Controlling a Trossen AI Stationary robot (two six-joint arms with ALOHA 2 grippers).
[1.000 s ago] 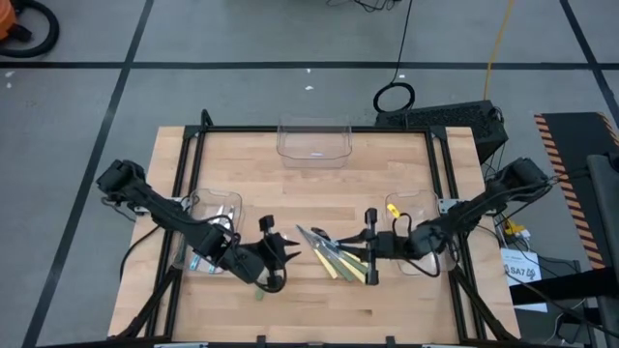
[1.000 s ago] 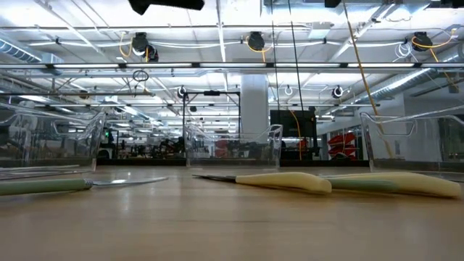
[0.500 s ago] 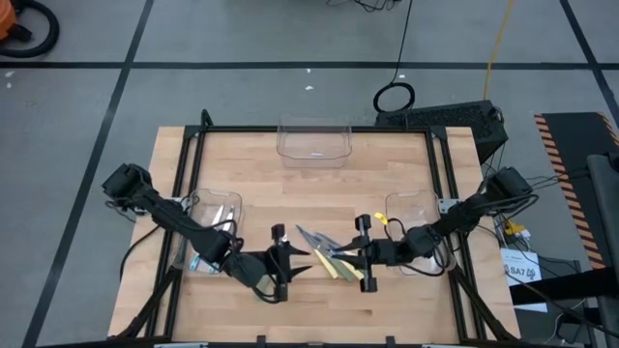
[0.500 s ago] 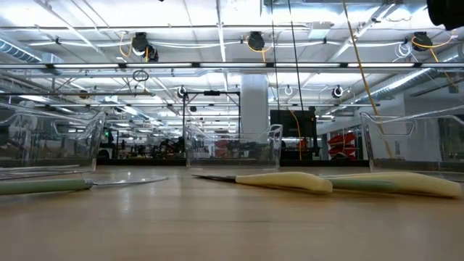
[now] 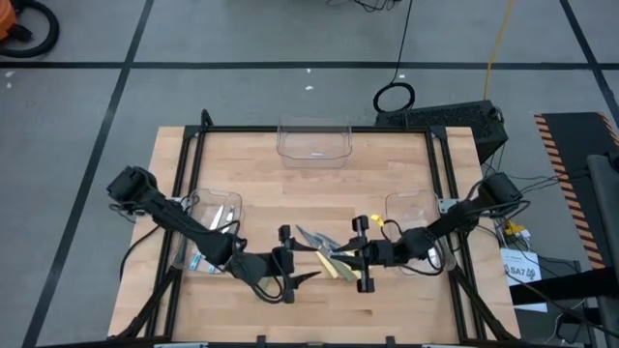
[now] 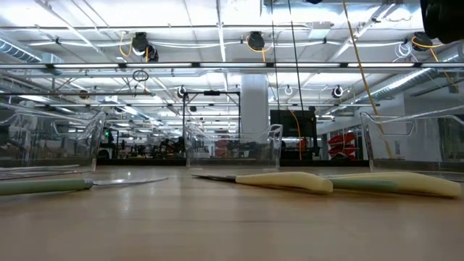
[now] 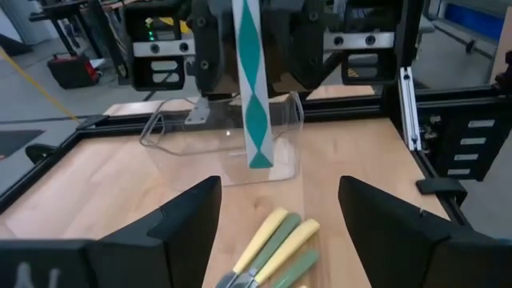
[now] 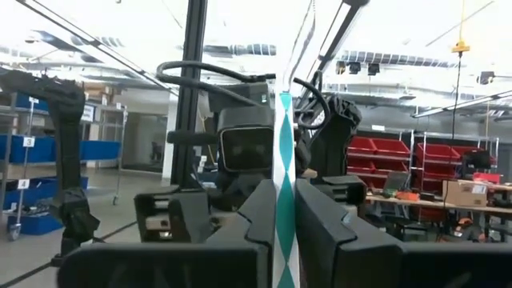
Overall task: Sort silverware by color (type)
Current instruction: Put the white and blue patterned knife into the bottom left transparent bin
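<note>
1. Left gripper sits high over the table, just left of the silverware pile, and its fingers are spread wide apart with nothing between them; the left wrist view looks straight through the gap.
2. Right gripper faces it from the other side of the pile, at the handle ends of the utensils. Its fingers are pressed together, only a thin teal-and-white strip showing in the slit between them; whether they touch any utensil cannot be made out.
3. The silverware still to sort lies fanned on the table between the two grippers: yellow and green handles, silver heads pointing towards the left arm. The left wrist view shows the yellow and green handles side by side.
4. Left bin, clear plastic, holds at least one light-blue-handled utensil and some shiny pieces.
5. Right bin looks empty; the right arm crosses over it.
6. Back bin, at the table's far edge, shows no silverware.
7. In the low view, a green-handled piece lies flat apart from the yellow ones.
</note>
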